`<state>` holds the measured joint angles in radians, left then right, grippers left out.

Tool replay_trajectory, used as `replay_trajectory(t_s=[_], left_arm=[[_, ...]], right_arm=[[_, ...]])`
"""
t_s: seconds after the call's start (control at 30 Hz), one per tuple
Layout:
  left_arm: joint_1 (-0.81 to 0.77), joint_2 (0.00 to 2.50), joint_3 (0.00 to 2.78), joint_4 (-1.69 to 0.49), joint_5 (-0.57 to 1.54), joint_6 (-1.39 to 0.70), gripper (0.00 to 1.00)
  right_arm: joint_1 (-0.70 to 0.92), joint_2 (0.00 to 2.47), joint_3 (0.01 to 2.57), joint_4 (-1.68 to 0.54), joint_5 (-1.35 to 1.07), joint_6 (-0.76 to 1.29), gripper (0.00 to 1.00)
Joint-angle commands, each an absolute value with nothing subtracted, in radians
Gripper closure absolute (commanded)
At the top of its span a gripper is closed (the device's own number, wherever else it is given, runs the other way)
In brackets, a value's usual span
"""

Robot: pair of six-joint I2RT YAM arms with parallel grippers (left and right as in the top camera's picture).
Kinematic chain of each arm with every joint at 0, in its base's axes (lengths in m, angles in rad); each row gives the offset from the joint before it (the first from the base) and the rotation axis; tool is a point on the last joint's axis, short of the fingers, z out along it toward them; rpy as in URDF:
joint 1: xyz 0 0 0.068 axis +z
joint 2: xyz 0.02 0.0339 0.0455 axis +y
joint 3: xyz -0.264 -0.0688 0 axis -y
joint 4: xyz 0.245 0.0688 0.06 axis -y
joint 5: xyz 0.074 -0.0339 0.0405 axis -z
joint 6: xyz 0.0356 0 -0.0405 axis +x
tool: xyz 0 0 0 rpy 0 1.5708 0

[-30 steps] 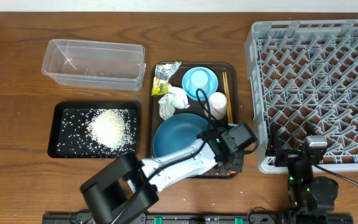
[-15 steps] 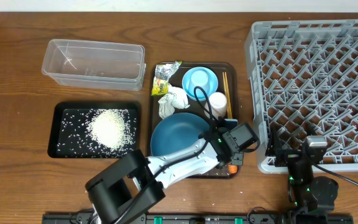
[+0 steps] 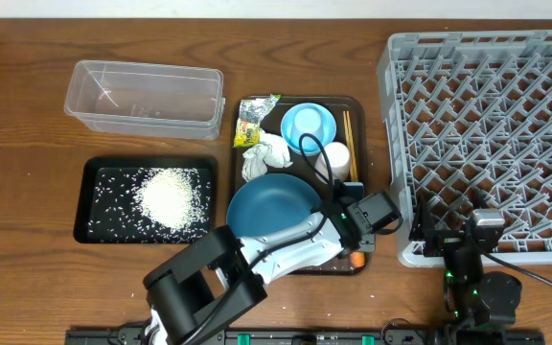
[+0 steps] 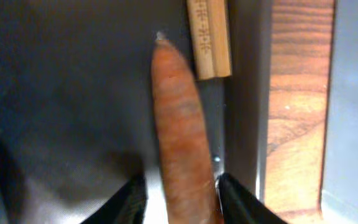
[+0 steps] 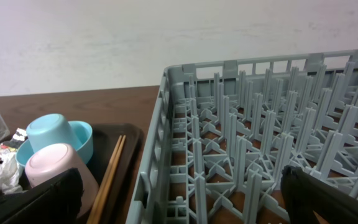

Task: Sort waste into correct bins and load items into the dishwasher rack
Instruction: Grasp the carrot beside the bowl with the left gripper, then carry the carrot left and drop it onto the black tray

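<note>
Far left, the clear tub [image 3: 145, 96] sits at the back. In front of it lies the black tray [image 3: 82, 203], with the white rice [image 3: 169, 196] heaped in the middle and loose grains scattered around it.

Centre, on the brown serving tray [image 3: 300, 99]:
- The yellow-green wrapper [image 3: 255, 120] is at the back left corner, with the crumpled tissue [image 3: 266, 153] just in front of it.
- The blue plate [image 3: 271, 206] fills the near left part.
- The light-blue bowl [image 3: 310, 126] is at the back. Your right wrist view shows the light-blue cup [image 5: 47, 130] resting in it.
- The white cup [image 3: 336, 155] is just beside the bowl on the near side.
- The chopsticks [image 3: 350, 144] run along the tray's right edge.

The carrot [image 3: 357, 258] lies flat in the near right corner of that tray. Its tip is close beside the chopstick ends and it is not lifted.

Your left gripper [image 4: 182, 193] is down over the carrot's thick end, with one finger [image 4: 129, 199] on each side. In the wrist view one pad looks to be against the carrot, and a thin sliver shows at the other. You cannot tell whether the grip is firm.

Right, the dishwasher rack [image 3: 492, 125] has nothing loaded among its pegs. Your right gripper [image 5: 179, 202] is at the rack's near left corner with its jaws spread wide, and nothing is held.
</note>
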<state>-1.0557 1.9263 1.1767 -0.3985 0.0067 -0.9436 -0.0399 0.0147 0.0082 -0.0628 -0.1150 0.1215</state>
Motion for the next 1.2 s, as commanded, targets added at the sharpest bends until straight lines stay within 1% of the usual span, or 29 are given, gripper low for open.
replay_trajectory(t_s=[0.0, 0.1, 0.3, 0.37, 0.57, 0.73, 0.87, 0.93, 1.03, 1.17], left_arm=[[-1.053, 1.954, 1.179, -0.41, -0.019, -0.944, 0.66], [-1.053, 1.952, 1.18, -0.41, -0.019, -0.944, 0.72], [-1.053, 1.944, 1.214, -0.453, -0.019, -0.937, 0.77], [-1.053, 1.935, 1.239, -0.484, -0.02, -0.936, 0.81], [-1.051, 1.872, 1.268, -0.509, -0.009, -0.937, 0.81], [-1.017, 1.763, 1.268, -0.542, -0.004, -0.937, 0.81], [-0.926, 1.633, 1.268, -0.611, -0.004, -0.937, 0.81], [-0.855, 1.563, 1.268, -0.666, -0.005, -0.936, 0.81], [-0.712, 1.471, 1.268, -0.765, -0.006, -0.906, 0.81], [-0.471, 1.41, 1.268, -0.886, -0.02, -0.837, 0.81]], right_arm=[[-0.052, 0.009, 0.006, -0.064, -0.112, 0.118, 0.01], [-0.052, 0.009, 0.006, -0.065, -0.112, 0.118, 0.01], [-0.052, 0.009, 0.006, -0.065, -0.112, 0.118, 0.01], [-0.052, 0.009, 0.006, -0.065, -0.112, 0.118, 0.01], [-0.052, 0.009, 0.006, -0.065, -0.112, 0.118, 0.01], [-0.052, 0.009, 0.006, -0.065, -0.112, 0.118, 0.01], [-0.052, 0.009, 0.006, -0.065, -0.112, 0.118, 0.01], [-0.052, 0.009, 0.006, -0.065, -0.112, 0.118, 0.01], [-0.052, 0.009, 0.006, -0.065, -0.112, 0.118, 0.01], [-0.052, 0.009, 0.006, -0.065, -0.112, 0.118, 0.01]])
